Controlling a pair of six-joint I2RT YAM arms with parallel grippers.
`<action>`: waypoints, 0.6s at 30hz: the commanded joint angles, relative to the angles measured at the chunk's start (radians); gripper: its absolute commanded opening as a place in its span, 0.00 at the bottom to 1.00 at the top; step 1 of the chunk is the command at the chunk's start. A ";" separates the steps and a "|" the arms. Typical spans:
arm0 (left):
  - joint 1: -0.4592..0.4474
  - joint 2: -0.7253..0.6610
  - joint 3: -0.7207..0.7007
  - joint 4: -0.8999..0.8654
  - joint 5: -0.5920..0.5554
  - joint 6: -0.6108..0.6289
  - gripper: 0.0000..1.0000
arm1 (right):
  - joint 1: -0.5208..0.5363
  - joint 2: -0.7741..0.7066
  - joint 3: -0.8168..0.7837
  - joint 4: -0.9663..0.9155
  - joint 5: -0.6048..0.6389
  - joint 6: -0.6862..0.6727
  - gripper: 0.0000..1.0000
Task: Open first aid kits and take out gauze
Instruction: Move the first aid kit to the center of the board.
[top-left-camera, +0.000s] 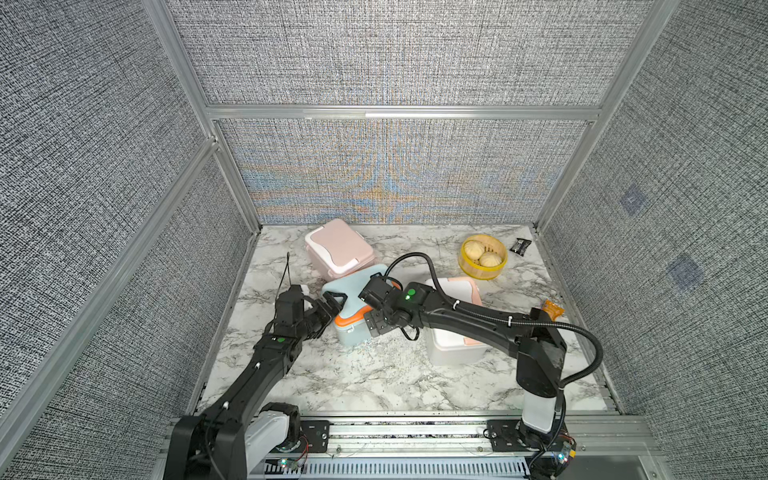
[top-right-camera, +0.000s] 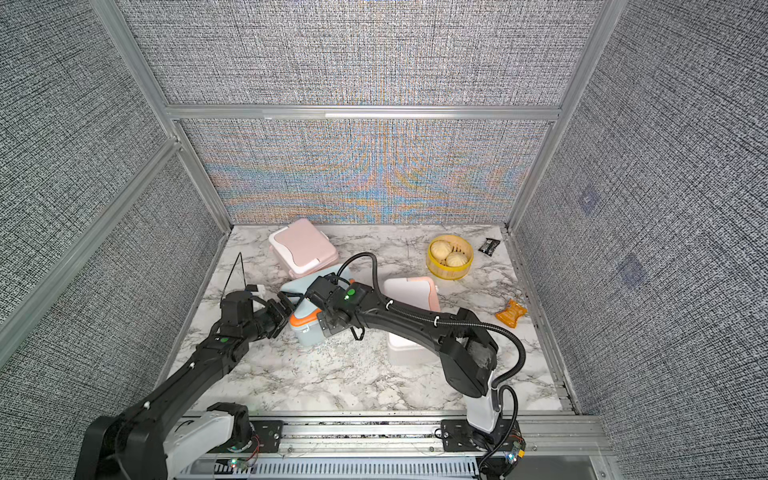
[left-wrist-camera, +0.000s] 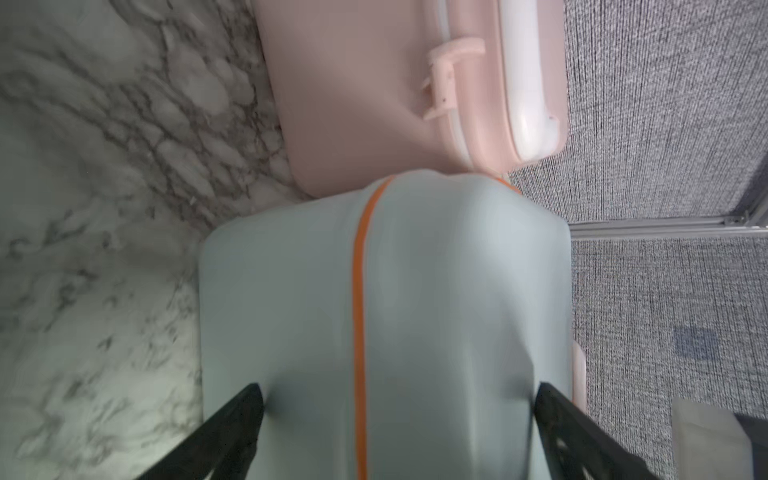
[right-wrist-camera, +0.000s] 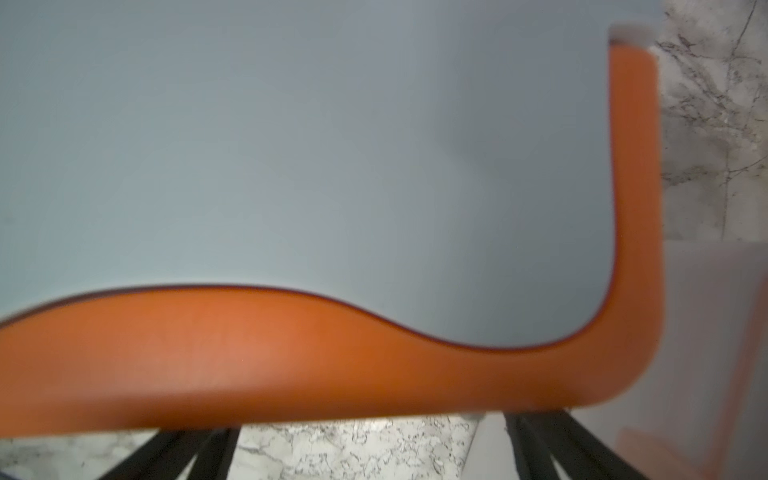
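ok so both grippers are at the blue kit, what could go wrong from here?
1. The blue kit sits against the pink kit; a push from the open left gripper could shove both.
2. The right forearm crosses over the white kit; lowering the open right gripper may knock it.

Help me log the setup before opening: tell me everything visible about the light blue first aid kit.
The light blue kit is a rounded, smooth plastic box with an orange seam band and a curved orange handle lying flat on its lid. The lid looks shut. It stands left of centre on the marble table, turned askew, its far corner at the pink kit. The open left gripper straddles one end; the open right gripper is at the handle, contact unclear.
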 joint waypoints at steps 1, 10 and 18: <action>0.004 0.141 0.067 0.088 -0.003 -0.010 0.99 | -0.034 0.051 0.059 0.145 -0.063 -0.031 0.96; 0.013 0.505 0.347 0.180 0.108 -0.035 0.95 | -0.180 0.252 0.340 0.133 -0.164 -0.074 0.96; 0.012 0.503 0.356 0.180 0.126 -0.021 0.95 | -0.227 0.219 0.416 0.022 -0.258 -0.127 0.97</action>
